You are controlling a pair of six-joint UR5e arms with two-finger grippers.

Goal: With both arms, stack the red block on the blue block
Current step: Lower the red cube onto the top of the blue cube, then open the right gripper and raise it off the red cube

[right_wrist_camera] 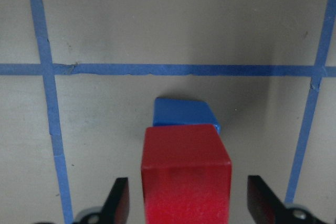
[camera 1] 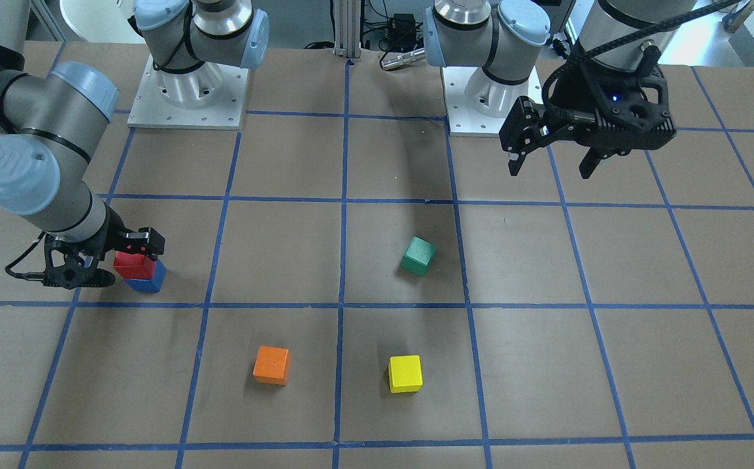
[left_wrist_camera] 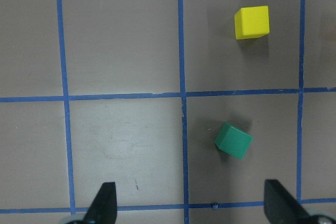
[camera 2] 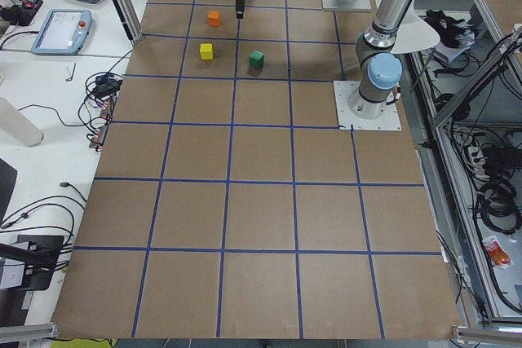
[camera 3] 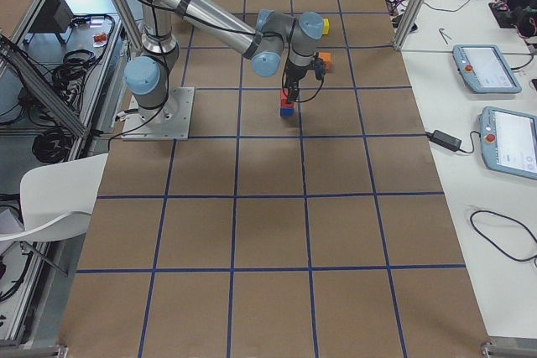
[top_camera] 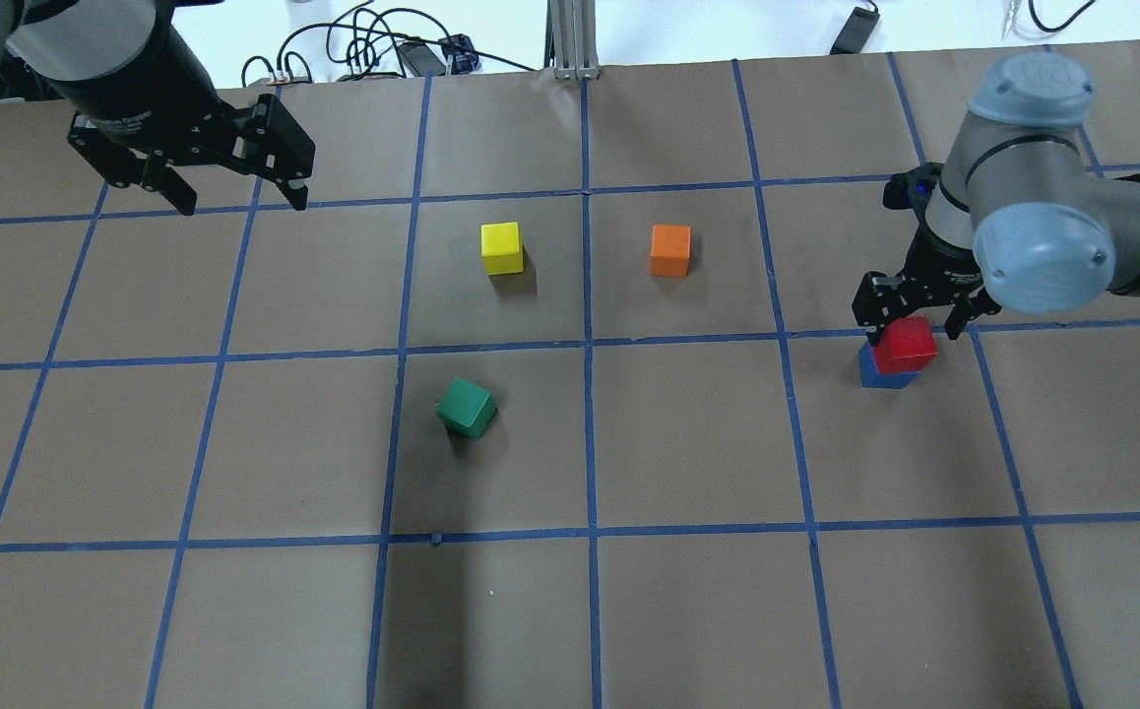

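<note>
Red block point(top_camera: 907, 343) is sitting on top of the blue block point(top_camera: 880, 378), over on the robot's right side of the table point(top_camera: 688, 611). The stack isn't square: blue peeks out from under one edge of red. The right pincer point(top_camera: 913, 317) is low around the red block, its fingers point(right_wrist_camera: 118, 205) apart, and the wrist view shows a clear gap on each side, so nothing is gripped. The left pincer point(top_camera: 242, 204) hovers high and well away on the far left, spread wide and holding nothing. Green block point(top_camera: 467, 407), yellow block point(top_camera: 502, 246) and orange block point(top_camera: 670, 250) lie scattered mid-table.
</note>
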